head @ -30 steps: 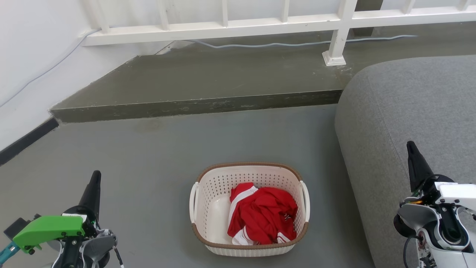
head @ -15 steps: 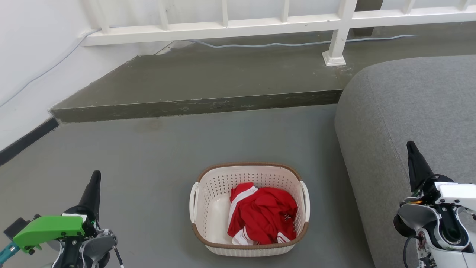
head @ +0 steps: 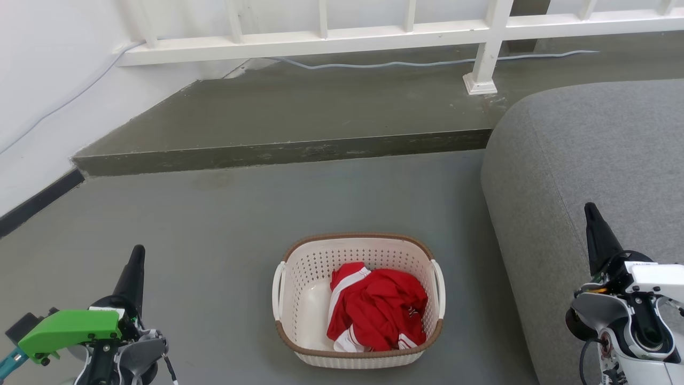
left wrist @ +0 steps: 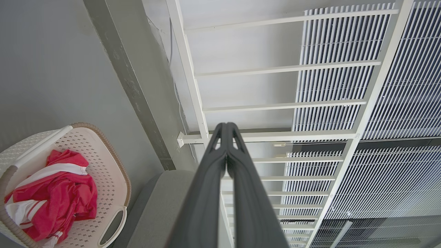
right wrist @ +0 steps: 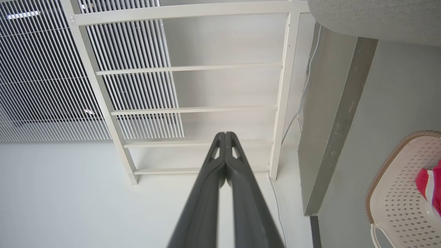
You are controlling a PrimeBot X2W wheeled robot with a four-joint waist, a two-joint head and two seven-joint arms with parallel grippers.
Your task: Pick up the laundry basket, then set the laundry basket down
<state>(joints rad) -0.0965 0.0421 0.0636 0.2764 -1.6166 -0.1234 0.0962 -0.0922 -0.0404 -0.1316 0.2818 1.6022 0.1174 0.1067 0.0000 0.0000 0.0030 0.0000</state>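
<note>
The laundry basket (head: 304,283), cream-white with a brown rim and white loop handles, stands on the grey floor in the lower middle of the head view. A crumpled red and white garment (head: 377,307) lies inside it. My left gripper (head: 136,256) is shut and empty, well to the basket's left. Off to the basket's right, beside the sofa, my right gripper (head: 590,211) is also shut and holds nothing. The left wrist view has the basket (left wrist: 110,162) at its lower left, past the closed left gripper (left wrist: 226,124). In the right wrist view the basket (right wrist: 399,179) shows at the right edge, and the right gripper (right wrist: 225,133) is closed.
A grey sofa (head: 588,149) fills the right side, close to the basket. Behind the basket a raised concrete step (head: 288,152) crosses the floor, with a white railing (head: 331,40) and a cable beyond. A white wall (head: 43,80) runs along the left.
</note>
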